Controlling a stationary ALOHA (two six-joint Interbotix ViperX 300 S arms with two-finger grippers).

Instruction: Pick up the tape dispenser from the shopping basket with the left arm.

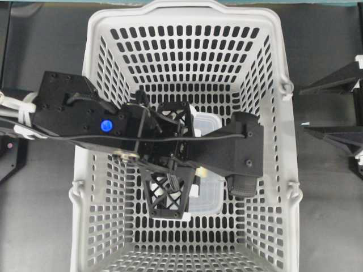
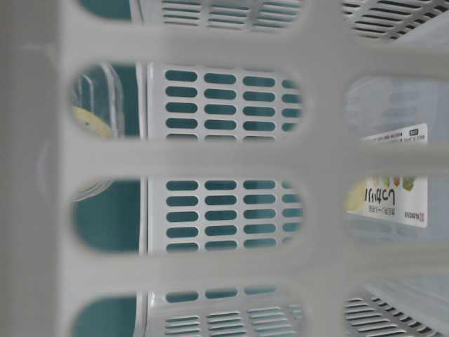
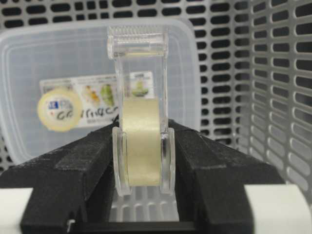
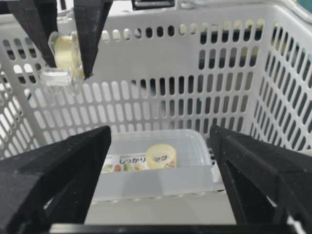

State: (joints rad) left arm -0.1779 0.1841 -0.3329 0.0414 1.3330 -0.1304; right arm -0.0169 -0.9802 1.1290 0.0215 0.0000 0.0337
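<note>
The tape dispenser (image 3: 141, 122) is clear plastic with a pale yellow tape roll, its cutter end down. My left gripper (image 3: 142, 151) is shut on it, one black finger on each side. The right wrist view shows the same gripper (image 4: 69, 70) holding the dispenser (image 4: 63, 61) well above the basket floor. Overhead, the left arm (image 1: 102, 124) reaches into the light-grey shopping basket (image 1: 283, 170) and hides the dispenser. My right gripper (image 4: 160, 134) is open and empty, and it sits outside the basket's right rim in the overhead view (image 1: 303, 109).
A translucent rounded box (image 4: 161, 170) with a printed label and round yellow sticker lies on the basket floor below the dispenser; it also shows overhead (image 1: 210, 190). Slotted basket walls (image 3: 282, 97) close in on all sides.
</note>
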